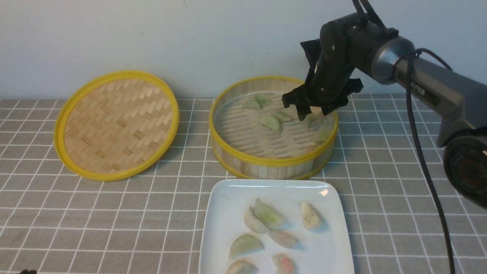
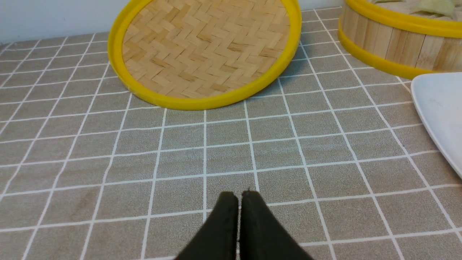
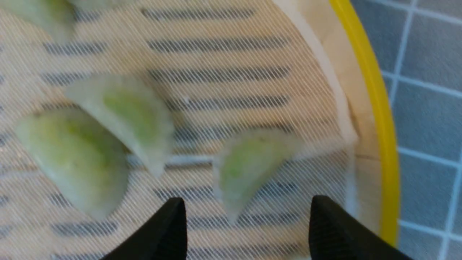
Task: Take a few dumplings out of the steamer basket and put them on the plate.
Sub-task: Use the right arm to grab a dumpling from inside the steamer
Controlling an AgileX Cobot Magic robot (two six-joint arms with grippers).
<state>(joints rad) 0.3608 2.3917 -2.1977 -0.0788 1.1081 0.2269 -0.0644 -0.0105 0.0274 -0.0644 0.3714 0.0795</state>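
The small pale-green translucent crescent dumpling (image 3: 252, 164) nearest my black two-fingered right end effector (image 3: 248, 213) lay inside the round bamboo steamer basket with yellow rims (image 1: 274, 161), on its cloth-lined slatted floor. Its long axis ran aslant to the floor slats: one tip pointed toward the basket's wall, the other in between the lines of my fingertips. Beside it, two larger-looking green dumplings (image 3: 74, 159) lay close together, both slanting the other way.

I had my right end effector spread wide over the basket's right side, its fingers well apart with nothing pinched between them; whether a fingertip touched the floor cloth I could not tell. My black left end effector (image 2: 240, 202) was pressed together above the grey, white-gridded desk (image 2: 180, 151), and it held nothing.

On the glossy white rounded-square plate (image 1: 327, 247), in front of the basket, lay more dumplings (image 1: 247, 245), some green, some whitish or pinkish, pointing various ways.
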